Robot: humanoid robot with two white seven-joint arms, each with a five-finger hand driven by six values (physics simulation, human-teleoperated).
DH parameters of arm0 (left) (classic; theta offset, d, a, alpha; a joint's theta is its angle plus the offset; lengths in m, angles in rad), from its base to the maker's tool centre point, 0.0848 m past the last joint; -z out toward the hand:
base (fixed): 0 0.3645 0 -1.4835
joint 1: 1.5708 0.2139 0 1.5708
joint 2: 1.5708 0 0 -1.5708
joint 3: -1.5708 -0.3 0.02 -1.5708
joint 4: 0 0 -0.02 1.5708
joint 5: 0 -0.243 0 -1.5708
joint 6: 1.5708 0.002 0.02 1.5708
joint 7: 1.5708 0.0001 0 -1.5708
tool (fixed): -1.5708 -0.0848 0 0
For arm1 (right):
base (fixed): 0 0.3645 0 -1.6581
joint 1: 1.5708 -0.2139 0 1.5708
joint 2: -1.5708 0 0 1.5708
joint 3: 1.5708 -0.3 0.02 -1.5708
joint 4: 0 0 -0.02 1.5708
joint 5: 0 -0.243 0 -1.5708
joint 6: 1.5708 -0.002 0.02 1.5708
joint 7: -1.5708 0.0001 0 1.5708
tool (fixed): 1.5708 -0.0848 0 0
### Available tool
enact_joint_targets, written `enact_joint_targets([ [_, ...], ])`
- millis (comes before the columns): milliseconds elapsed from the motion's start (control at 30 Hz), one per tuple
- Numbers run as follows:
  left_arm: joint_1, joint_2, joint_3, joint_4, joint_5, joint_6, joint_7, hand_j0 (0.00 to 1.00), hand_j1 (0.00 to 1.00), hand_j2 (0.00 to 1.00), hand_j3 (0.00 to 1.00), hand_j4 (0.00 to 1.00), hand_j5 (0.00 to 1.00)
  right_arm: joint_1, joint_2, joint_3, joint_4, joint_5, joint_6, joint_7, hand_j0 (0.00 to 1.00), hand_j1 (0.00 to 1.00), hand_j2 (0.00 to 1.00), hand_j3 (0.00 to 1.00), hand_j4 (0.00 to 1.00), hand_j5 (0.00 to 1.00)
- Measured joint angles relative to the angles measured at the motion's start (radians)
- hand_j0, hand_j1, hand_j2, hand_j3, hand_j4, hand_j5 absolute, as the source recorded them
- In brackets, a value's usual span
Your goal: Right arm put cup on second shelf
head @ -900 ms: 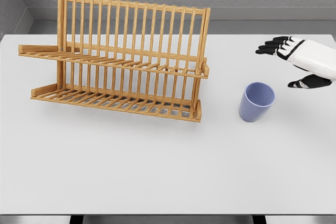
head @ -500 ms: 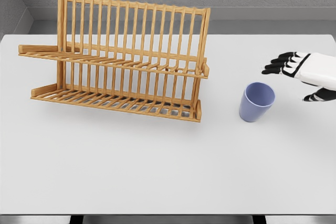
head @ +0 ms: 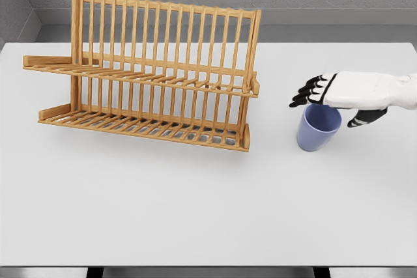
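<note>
Since the earlier frames, the right robot hand (head: 339, 96) has been moved leftward and nearer, from the table's right edge to a place directly over the cup (head: 318, 127). The cup and the rack (head: 150, 73) are seen where they were.

The cup is seen upright on the table (head: 208, 206), right of the rack and apart from it; nothing can be seen in it. Both slatted shelves of the rack are seen bare.

The far rim of the cup is covered by the hand. The dark fingers (head: 306, 94) are stretched left past the rim, the thumb (head: 365, 118) is lowered at the cup's right, and the hand is spread with nothing held. Whether the rim is touched cannot be told.
</note>
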Motion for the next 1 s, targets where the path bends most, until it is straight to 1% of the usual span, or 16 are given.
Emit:
enact_joint_targets([
  [167,0.000,0.000,0.000,0.000,0.000,0.000,0.000,1.00,1.00,1.00,1.00,1.00,1.00,-0.005,0.017,0.023,0.028,0.002,0.000,0.001,1.00,1.00,1.00,1.00,1.00,1.00],
  [500,0.000,0.000,0.000,0.000,0.000,0.000,0.000,1.00,1.00,1.00,1.00,1.00,1.00,-0.006,0.049,0.042,0.093,0.003,0.000,0.001,1.00,1.00,1.00,1.00,1.00,1.00],
  [667,0.000,0.000,0.000,0.000,0.000,0.000,0.000,1.00,1.00,1.00,1.00,1.00,1.00,-0.006,0.057,0.053,0.108,0.003,0.000,0.001,0.99,0.99,0.99,0.99,0.99,0.99],
  [767,0.000,0.000,0.000,0.000,0.000,0.000,0.000,1.00,1.00,1.00,1.00,1.00,1.00,-0.006,0.058,0.060,0.110,0.003,0.000,0.001,0.85,0.85,0.85,0.85,0.85,0.85],
  [800,0.000,0.000,0.000,0.000,0.000,0.000,0.000,1.00,1.00,1.00,1.00,1.00,1.00,-0.006,0.059,0.062,0.110,0.003,0.000,0.001,0.78,0.78,0.78,0.78,0.78,0.78],
  [900,0.000,0.000,0.000,0.000,0.000,0.000,0.000,1.00,1.00,1.00,1.00,1.00,1.00,-0.006,0.059,0.067,0.114,0.003,0.000,0.001,0.70,0.70,0.70,0.70,0.70,0.70],
  [933,0.000,0.000,0.000,0.000,0.000,0.000,0.000,1.00,1.00,1.00,1.00,1.00,1.00,-0.006,0.058,0.068,0.115,0.004,0.000,0.002,0.64,0.64,0.64,0.64,0.64,0.64],
  [1000,0.000,0.000,0.000,0.000,0.000,0.000,0.000,1.00,1.00,1.00,1.00,1.00,1.00,-0.006,0.058,0.069,0.116,0.003,0.000,0.003,0.64,0.64,0.64,0.64,0.64,0.64],
])
